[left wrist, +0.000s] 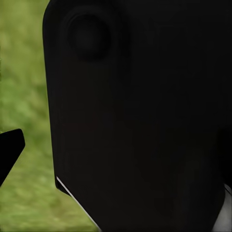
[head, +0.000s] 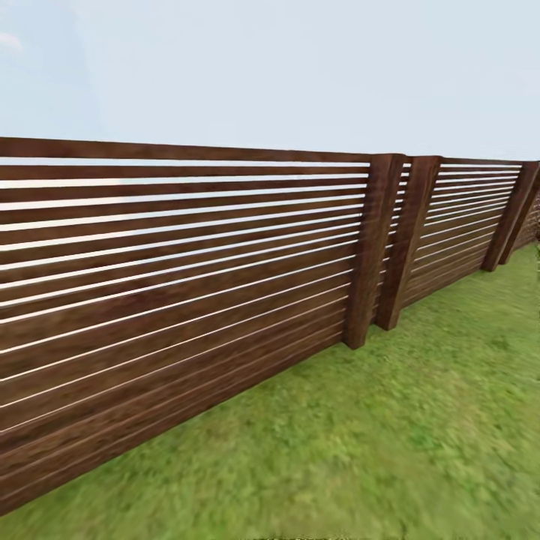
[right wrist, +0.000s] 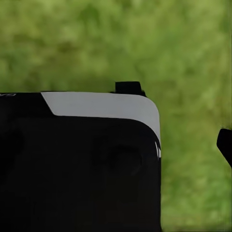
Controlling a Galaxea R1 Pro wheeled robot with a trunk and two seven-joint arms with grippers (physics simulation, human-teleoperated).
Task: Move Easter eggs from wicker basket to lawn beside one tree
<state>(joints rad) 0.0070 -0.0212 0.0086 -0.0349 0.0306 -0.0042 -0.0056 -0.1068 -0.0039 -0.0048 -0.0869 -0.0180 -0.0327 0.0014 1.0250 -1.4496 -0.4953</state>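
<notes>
Nearest the robot, the lawn (head: 420,442) was mottled green grass running up to the foot of a brown slatted wooden fence (head: 180,300), whose paired posts (head: 390,240) stood at the grass edge and whose far panels receded toward the right under a pale sky (head: 300,67). The wrist views showed blurred grass behind dark robot body panels (left wrist: 140,125), with one dark fingertip (left wrist: 10,147) of the left pincer and one dark fingertip (right wrist: 225,144) of the right at the frame edges. Whether either pincer was spread or pressed together could not be told.

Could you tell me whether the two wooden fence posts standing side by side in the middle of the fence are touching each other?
Apart. In the head view, the left post and the right post have slat ends and pale sky showing between them, down to the lawn.
</notes>
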